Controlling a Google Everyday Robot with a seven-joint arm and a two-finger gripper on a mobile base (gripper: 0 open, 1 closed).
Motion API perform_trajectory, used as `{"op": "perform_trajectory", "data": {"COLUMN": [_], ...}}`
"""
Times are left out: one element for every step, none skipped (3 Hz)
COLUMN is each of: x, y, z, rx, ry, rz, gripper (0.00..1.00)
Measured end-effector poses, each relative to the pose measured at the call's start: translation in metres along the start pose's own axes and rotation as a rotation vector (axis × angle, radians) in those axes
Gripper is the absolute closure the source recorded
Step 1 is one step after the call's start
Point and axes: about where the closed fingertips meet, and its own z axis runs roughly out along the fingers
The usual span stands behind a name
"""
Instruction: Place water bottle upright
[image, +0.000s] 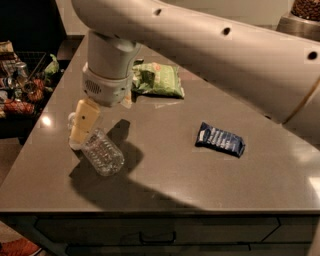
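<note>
The water bottle (103, 153) is clear and ribbed. It lies on its side near the left front of the grey table (165, 170), with its base toward me and its cap end pointing back left. My gripper (81, 126) hangs from the grey wrist directly over the bottle's neck end and covers the label. Its cream tip is right at the bottle. I cannot tell whether it touches the bottle, but it does not grip it.
A green crinkled snack bag (156, 80) lies at the back of the table. A small dark blue packet (220, 140) lies to the right. A wire basket of goods (20, 82) stands off the left edge. My arm spans the upper right.
</note>
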Motion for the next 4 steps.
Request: {"op": "perform_trajectory", "data": {"x": [-0.017, -0.023, -0.028, -0.031], "y": [0.013, 0.02, 0.024, 0.03], "z": [0.014, 0.025, 0.035, 0.04], "rx": [-0.004, 0.0, 0.007, 0.037], "ry": [0.018, 0.026, 0.032, 0.017], "rz": [-0.01, -0.009, -0.008, -0.056], "gripper": [0.0, 0.0, 0.18, 0.41]}}
